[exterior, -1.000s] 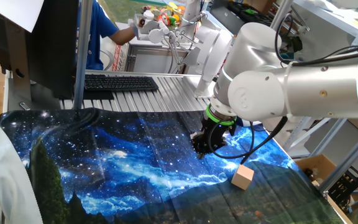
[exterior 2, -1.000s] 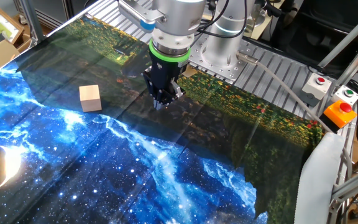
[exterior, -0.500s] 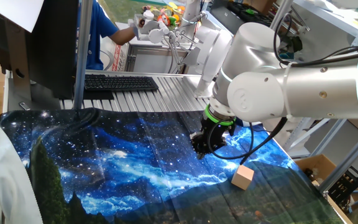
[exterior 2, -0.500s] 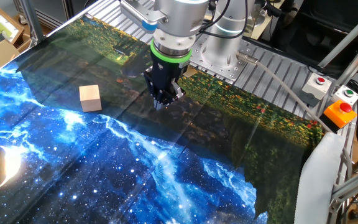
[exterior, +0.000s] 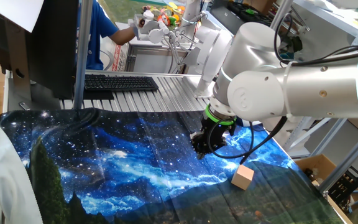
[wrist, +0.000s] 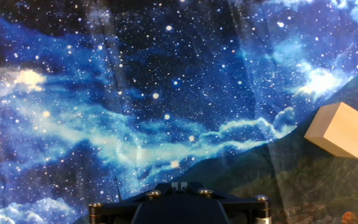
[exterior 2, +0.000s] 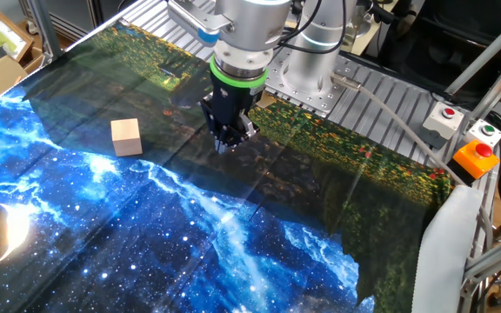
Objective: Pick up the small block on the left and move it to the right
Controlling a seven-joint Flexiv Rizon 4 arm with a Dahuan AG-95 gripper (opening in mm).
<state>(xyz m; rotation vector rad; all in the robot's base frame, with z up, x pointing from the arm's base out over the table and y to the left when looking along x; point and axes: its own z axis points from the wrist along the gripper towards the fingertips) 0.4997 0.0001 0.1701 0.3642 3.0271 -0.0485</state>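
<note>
The small block, a pale tan wooden cube, lies on the starry blue cloth. It shows in one fixed view, in the other fixed view and at the right edge of the hand view. My gripper hangs well above the cloth, a short way from the block and not touching it. In the other fixed view the gripper is to the right of the block. Its fingers are closed together with nothing between them; in the hand view only the joined tips show at the bottom edge.
A galaxy-print cloth covers the table. A keyboard lies on the ribbed metal strip at the back. A button box with an orange button sits at the table's corner. A person in blue stands behind the table.
</note>
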